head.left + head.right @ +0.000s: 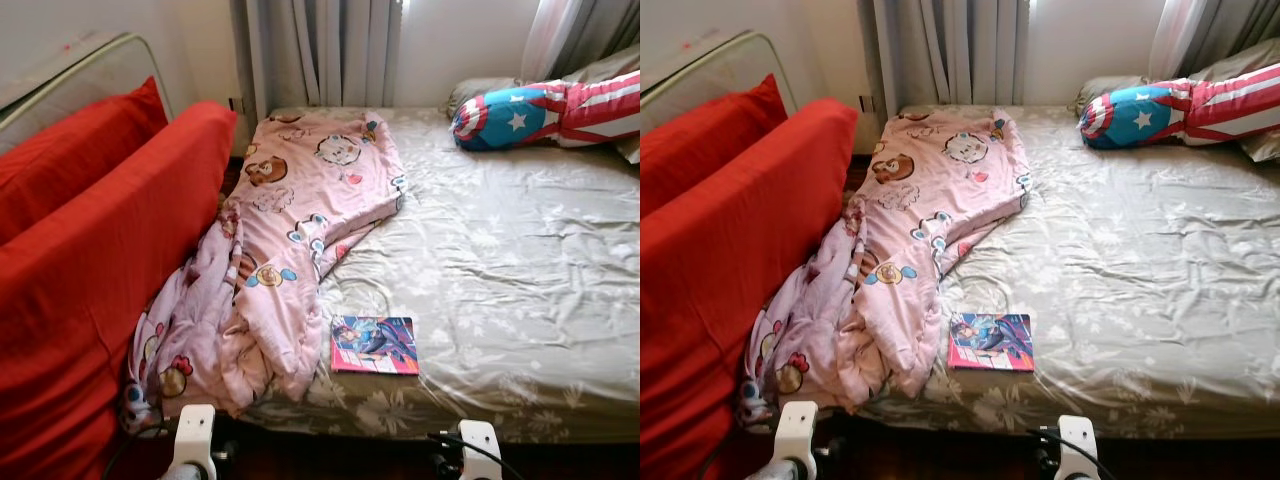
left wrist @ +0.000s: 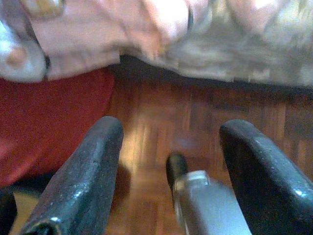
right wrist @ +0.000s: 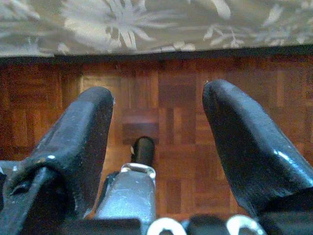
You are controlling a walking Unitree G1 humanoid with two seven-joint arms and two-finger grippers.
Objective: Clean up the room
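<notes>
The left gripper [image 2: 168, 161] has its fingers [image 2: 83, 181] spread apart with nothing between them. It hangs low over the wooden floor [image 2: 205, 122], near the foot of the bed. The right gripper [image 3: 156, 147] is also released and empty, above the same parquet, with the hanging edge of the sheet [image 3: 146, 24] just beyond it.

From the head, both arms show at 6 o'clock, apart from each other. Directly beyond them, near the front edge of the bed [image 1: 500, 290], lies a book [image 1: 375, 344] with a colourful cover, flat on the grey flowered sheet. Touching it at its 9 o'clock is a pink blanket [image 1: 290, 230] with cartoon prints, crumpled, running from 12 o'clock down to 7 o'clock and hanging over the bed edge. Red-covered mattresses stand on edge at 9 o'clock, touching the blanket. At 2 o'clock a pillow [image 1: 545, 110] with a star and stripes lies by the head of the bed. Grey curtains [image 1: 320, 50] hang at 12 o'clock.
</notes>
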